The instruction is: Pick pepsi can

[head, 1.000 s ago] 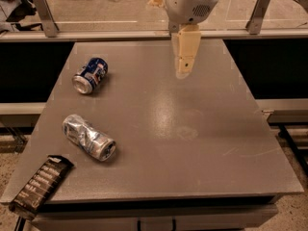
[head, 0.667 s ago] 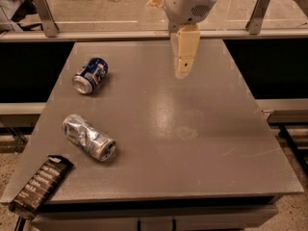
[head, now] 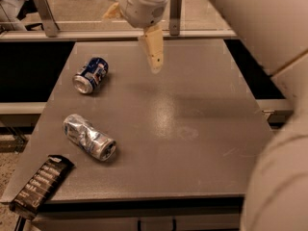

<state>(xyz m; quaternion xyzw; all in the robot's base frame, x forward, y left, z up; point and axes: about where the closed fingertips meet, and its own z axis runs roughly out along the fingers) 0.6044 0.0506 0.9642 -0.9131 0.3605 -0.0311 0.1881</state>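
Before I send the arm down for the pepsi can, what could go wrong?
The pepsi can lies on its side, so a nudge may roll it. The gripper hangs off to its right in the view, above the table. A crushed silver can nearer the front could be mistaken for it.

It looked like a robot test lab: a bare grey surface (head: 192,129), a metal post (head: 43,11) along the surface's far edge, the end effector (head: 154,57) hanging above that edge.

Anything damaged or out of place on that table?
The silver can, front left, is crushed. The pepsi can lies on its side behind it. A dark packet overhangs the front-left corner. The gripper hangs over the table, toward the back.
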